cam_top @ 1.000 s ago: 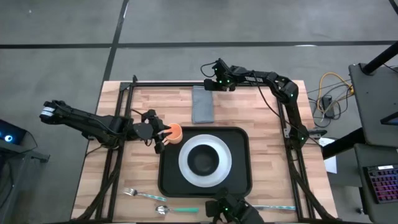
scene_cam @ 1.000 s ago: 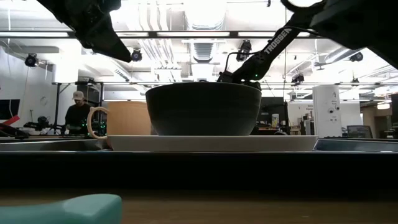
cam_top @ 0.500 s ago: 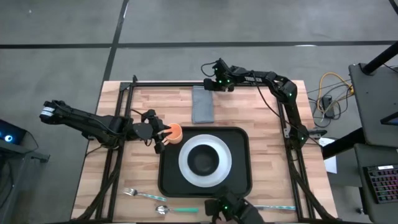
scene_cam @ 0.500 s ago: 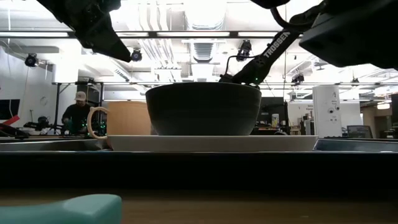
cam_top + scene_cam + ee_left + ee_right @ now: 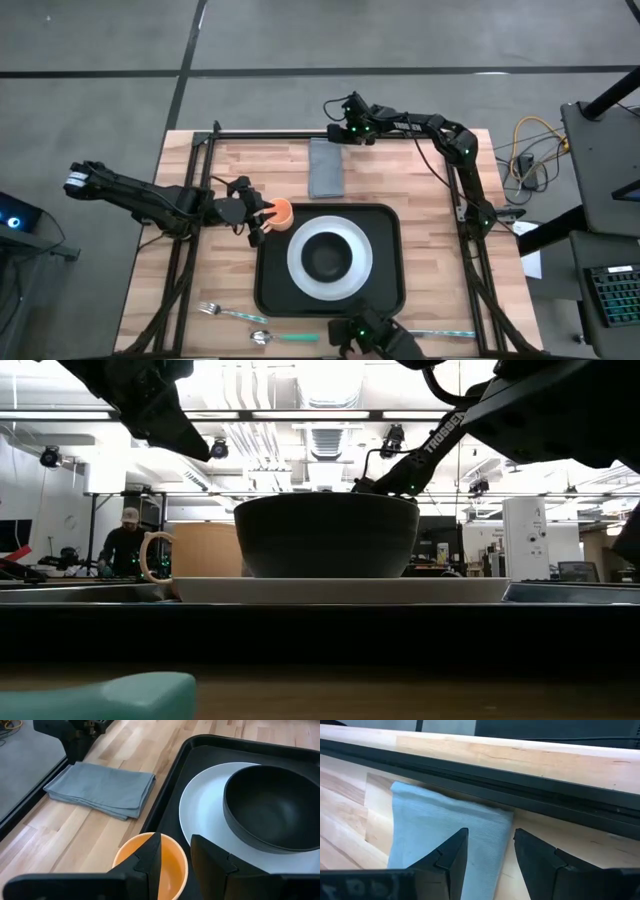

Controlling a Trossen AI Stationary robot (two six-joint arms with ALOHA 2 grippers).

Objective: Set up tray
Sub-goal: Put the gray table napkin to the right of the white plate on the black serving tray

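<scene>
Wooden tabletop [image 5: 215,270], pale butcher-block planks, carries every item. One tray [image 5: 385,292] — black, flat, roughly square with rounded corners and a low raised rim — lies on the near-centre of the tabletop, its surface matte and far wider than the plate it bears. One round white plate [image 5: 300,268] sits centred in the tray, and one dark bowl [image 5: 327,259] stands upright on the plate. One grey folded napkin [image 5: 325,167] lies on the bare wood beyond the tray's far edge, apart from it. One orange cup [image 5: 282,213] sits in the tray's far-left corner, with a pale handle seen in the low view.

Cutlery at the near edge: one fork [image 5: 212,310] and one spoon [image 5: 262,338] with a teal handle, both off the tray.

Left tool [image 5: 174,854] — fingers part open above the rim of the orange cup, not gripping it. Right tool [image 5: 489,851] is down at the far end of the napkin, fingers apart, holding nothing.
</scene>
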